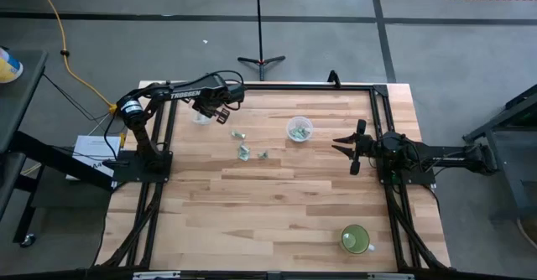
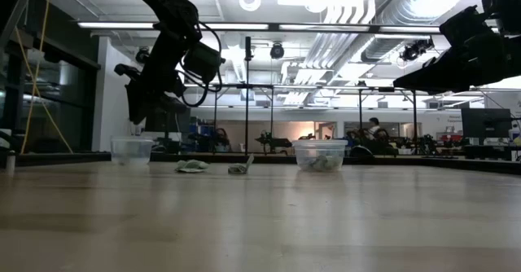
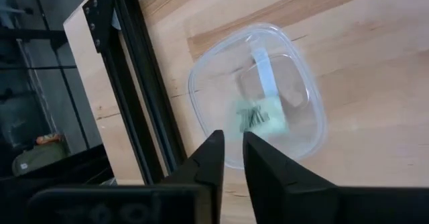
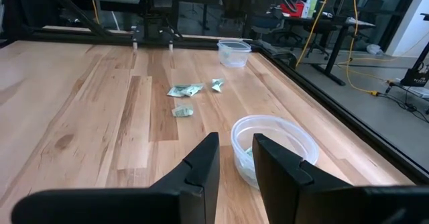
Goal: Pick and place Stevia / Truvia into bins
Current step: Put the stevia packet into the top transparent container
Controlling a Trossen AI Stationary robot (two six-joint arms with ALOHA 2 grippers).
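Note:
My left gripper (image 1: 204,112) hovers above a clear cup (image 3: 258,93) near the table's far left; its fingers stand a narrow gap apart with nothing between them. A pale green packet (image 3: 259,117) shows inside that cup. A second clear cup (image 1: 299,129) stands right of centre and holds packets (image 4: 247,158). Three green-and-white packets (image 1: 238,135) (image 1: 244,152) (image 1: 262,155) lie flat on the wood between the cups. My right gripper (image 1: 339,143) waits, open and empty, just right of the second cup (image 4: 275,147).
A green mug (image 1: 355,239) stands near the table's near right corner. Black frame rails (image 3: 137,83) run along the table's left and far edges, close to the left cup. The wooden table's middle and near part (image 1: 277,204) is bare.

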